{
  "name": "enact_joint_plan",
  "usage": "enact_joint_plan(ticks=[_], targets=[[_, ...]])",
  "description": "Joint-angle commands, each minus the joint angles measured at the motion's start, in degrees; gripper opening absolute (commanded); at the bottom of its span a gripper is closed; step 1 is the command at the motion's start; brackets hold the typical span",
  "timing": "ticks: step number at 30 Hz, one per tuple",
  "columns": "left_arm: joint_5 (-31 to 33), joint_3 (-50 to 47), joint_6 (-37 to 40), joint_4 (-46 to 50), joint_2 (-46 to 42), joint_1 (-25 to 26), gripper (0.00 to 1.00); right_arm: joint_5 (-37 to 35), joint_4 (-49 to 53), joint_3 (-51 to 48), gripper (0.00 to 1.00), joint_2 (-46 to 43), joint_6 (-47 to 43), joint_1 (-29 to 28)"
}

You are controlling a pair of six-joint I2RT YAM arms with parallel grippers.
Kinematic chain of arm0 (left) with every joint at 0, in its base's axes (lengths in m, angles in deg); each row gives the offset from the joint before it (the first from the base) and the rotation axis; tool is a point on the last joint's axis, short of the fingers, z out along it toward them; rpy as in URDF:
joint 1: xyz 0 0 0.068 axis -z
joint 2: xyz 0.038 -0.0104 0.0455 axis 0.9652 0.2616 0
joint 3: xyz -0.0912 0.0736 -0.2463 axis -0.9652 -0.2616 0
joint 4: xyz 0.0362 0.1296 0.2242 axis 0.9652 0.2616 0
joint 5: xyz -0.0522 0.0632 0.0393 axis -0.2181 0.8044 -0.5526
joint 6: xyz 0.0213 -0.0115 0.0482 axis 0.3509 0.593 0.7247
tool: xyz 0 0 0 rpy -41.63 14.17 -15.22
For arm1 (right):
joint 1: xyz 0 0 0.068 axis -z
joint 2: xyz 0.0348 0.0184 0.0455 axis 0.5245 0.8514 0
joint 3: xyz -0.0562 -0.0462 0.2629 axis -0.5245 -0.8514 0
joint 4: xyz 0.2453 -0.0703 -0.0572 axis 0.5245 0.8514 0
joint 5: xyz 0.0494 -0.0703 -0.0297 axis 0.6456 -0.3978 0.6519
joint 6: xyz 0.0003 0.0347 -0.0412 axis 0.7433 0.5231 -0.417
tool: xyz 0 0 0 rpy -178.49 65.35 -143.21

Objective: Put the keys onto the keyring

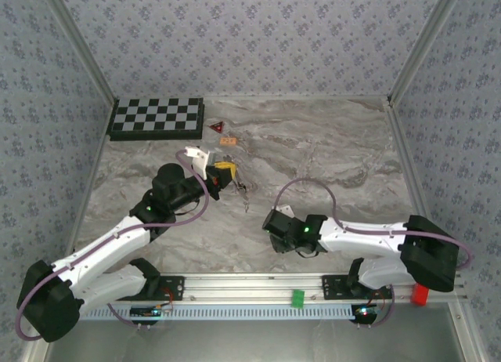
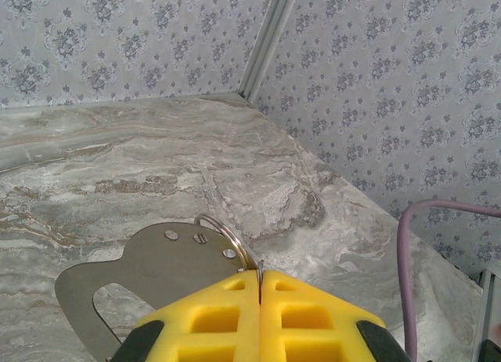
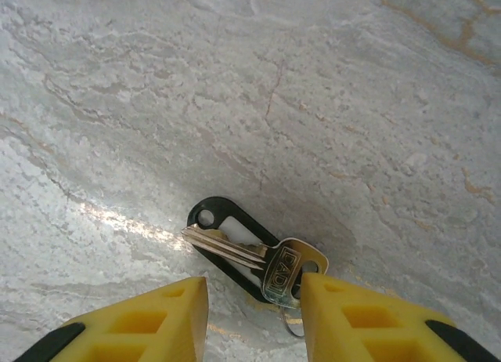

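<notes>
Keys (image 3: 266, 264) on table (image 3: 313, 80) between right jaws (parted, empty) | left jaws clenched on keyring (image 2: 228, 232)

Grey marbled tabletop (image 1: 329, 150), floral-patterned grey walls (image 1: 250, 33), aluminium corner posts (image 1: 423, 41), checkerboard (image 1: 156, 117) far left

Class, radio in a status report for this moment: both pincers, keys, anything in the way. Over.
Left pincer shut on keyring. Right pincer open above keys on table. No obstruction seen.
</notes>
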Motion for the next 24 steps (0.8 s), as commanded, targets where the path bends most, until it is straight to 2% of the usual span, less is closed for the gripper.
enact_joint_plan(ticks=[1, 10, 15, 24], targets=[[-0.5, 0.3, -0.5, -2.6, -0.5, 0.4, 0.00, 1.7, 0.0, -2.8, 0.36, -2.7, 3.2, 1.3], [-0.6, 0.4, -0.5, -2.6, -0.3, 0.4, 0.00, 4.9, -2.3, -7.4, 0.34, -7.7, 6.2, 4.1], [-0.7, 0.4, -0.5, -2.6, -0.3, 0.4, 0.00, 7.0, -6.8, -10.2, 0.28, -9.9, 6.9, 5.9], [-0.7, 0.4, -0.6, -2.7, -0.2, 0.4, 0.00, 8.1, -10.3, -11.5, 0.22, -9.0, 6.2, 7.1]])
